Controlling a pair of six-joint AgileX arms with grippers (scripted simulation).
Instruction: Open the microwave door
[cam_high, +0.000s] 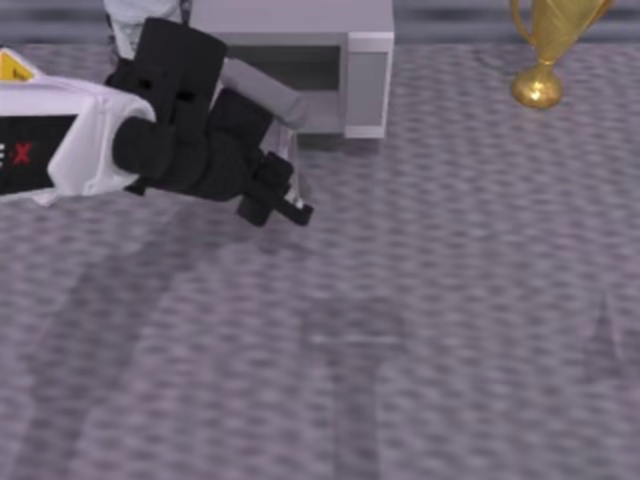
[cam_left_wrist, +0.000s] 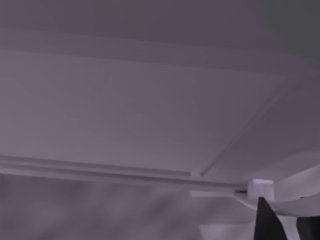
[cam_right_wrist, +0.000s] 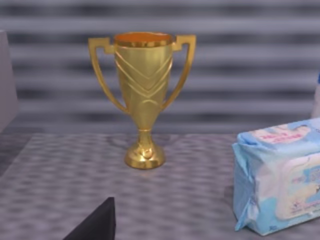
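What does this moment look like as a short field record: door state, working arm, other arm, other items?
door state: the white-framed microwave door with grey window is swung partly open from the light grey boxy microwave, cavity visible
working arm: left gripper at the open door's outer edge, in front of the microwave
other arm: right arm out of the top view
other items: gold two-handled trophy cup; blue and white soft wipes pack
surface: grey textured table

Trophy (cam_right_wrist: 144, 95) glossy gold metal; table (cam_high: 450, 330) rough woven cloth; microwave (cam_high: 330, 40) matt plastic.
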